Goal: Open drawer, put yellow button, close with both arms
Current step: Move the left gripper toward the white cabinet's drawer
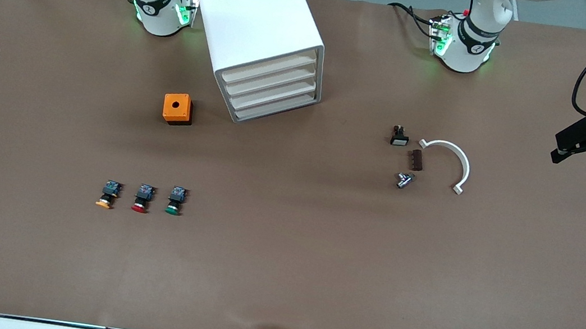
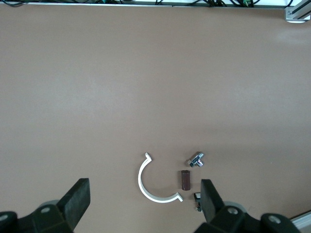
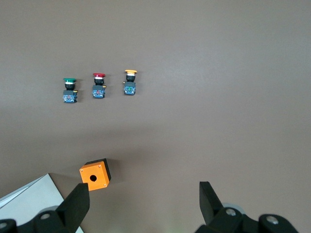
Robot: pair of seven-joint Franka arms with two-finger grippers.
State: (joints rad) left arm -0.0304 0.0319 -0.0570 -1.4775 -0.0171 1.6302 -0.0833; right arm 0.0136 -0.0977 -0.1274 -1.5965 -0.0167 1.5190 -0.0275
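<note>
No legible writing on any item. Right gripper (image 3: 141, 206) waits above the surface's right-arm end, jaws wide, empty. Three buttons in a row: yellow button (image 1: 108, 194), red button (image 1: 142, 198), green button (image 1: 175, 200). One orange box (image 1: 178, 109). Cabinet (image 1: 257, 29): four drawers, all shut; top drawer (image 1: 268, 69). One white clip (image 1: 450, 161). Left gripper (image 2: 143, 204) likewise wide, empty.

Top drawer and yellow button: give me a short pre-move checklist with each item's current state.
1. Top drawer shut, handle strip unobstructed: ok.
2. Yellow button lying free on the table, apart from the red button: ok.
3. Left tool open and empty: ok.
4. Right tool open and empty: ok.
5. Orange box clear of the drawer's front: ok.
6. Room inside the drawer: cannot tell.
</note>
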